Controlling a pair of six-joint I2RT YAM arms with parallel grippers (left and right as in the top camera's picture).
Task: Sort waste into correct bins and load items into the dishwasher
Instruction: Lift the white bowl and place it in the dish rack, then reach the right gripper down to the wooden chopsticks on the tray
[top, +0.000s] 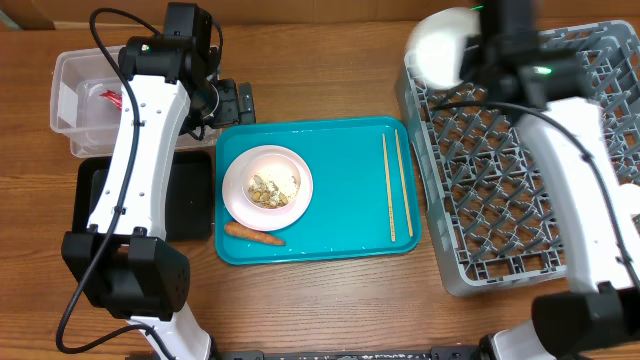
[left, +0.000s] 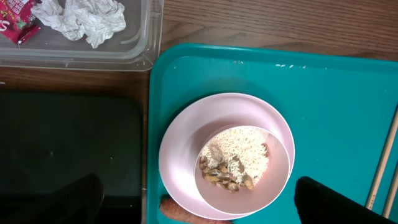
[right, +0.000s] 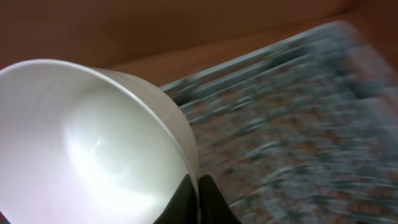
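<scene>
Your right gripper (right: 198, 200) is clenched on the rim of the white bowl (right: 93, 143). That arm is stretched forward, holding the bowl above the far left corner of the dish rack (top: 520, 190). Your left gripper (left: 202, 202) hangs with its fingers spread wide, pointing straight down over the plate (left: 180, 143) of food scraps (left: 233, 165) on the teal tray (left: 336, 106).

I see brown wood-grain tabletop (top: 330, 300) across the whole overhead view; lighting is even, with soft shadows.
</scene>
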